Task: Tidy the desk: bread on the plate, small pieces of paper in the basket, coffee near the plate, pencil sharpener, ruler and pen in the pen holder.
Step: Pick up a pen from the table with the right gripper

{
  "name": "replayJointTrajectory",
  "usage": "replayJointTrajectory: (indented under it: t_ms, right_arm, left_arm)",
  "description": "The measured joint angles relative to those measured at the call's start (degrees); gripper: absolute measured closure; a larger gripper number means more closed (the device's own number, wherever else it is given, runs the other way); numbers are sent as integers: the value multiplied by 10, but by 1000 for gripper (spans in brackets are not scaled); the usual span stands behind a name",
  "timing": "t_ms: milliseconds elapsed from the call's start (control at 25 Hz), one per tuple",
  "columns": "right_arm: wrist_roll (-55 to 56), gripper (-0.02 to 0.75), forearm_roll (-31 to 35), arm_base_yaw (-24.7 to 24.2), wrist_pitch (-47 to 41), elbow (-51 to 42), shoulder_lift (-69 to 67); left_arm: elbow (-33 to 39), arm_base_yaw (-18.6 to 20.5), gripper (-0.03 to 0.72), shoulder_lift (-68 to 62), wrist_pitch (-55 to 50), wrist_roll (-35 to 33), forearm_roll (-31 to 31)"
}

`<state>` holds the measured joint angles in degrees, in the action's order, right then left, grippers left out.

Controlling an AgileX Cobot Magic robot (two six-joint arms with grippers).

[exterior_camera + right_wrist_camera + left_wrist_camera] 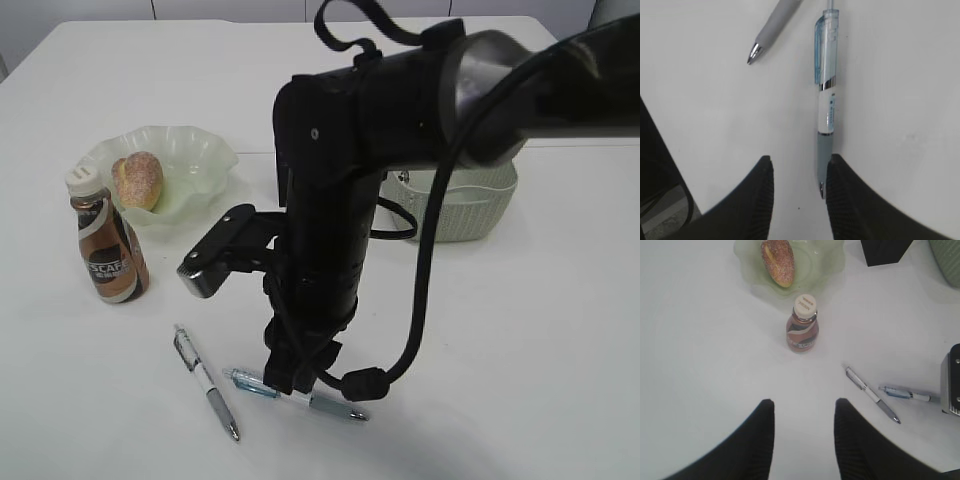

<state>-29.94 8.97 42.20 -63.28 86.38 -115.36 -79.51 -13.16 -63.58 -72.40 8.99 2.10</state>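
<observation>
Pen (826, 125) | laid near desk (520, 350) front edge, long axis parallel to right gripper (797, 187) fingers, grip end beside one fingertip | jaws parted, nothing held | right arm nearer.

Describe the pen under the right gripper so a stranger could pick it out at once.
On the white desk, look toward the near edge, in front of the coffee, where two pens lie. The one meant is the blue pen, right under the right gripper. Its clear blue clip end and white barrel set it apart from the grey-gripped pen beside it.
</observation>
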Motion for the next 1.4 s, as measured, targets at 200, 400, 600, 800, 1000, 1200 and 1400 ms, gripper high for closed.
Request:
replayJointTrajectory:
  t_ms: [200,400,600,800,1000,1200,1400]
  right_arm:
    - [0,444,-1,0,30,0,-30]
    - [-1,444,0,0,46,0,-49]
    - [-8,444,7,0,67,1,-58]
    - [-25,444,10,2,84,1,-59]
    - [-30,444,10,3,93,1,-68]
    - [-30,444,10,3,93,1,-81]
    - [-30,444,10,3,94,1,-98]
  left_arm:
    - [0,0,398,0,0,0,0]
    - [0,0,398,0,0,0,0]
    - [0,0,398,0,0,0,1]
    - [0,0,398,0,0,0,1]
    - [0,0,398,0,0,0,1]
    - [0,0,398,0,0,0,1]
    - [0,0,398,0,0,0,4]
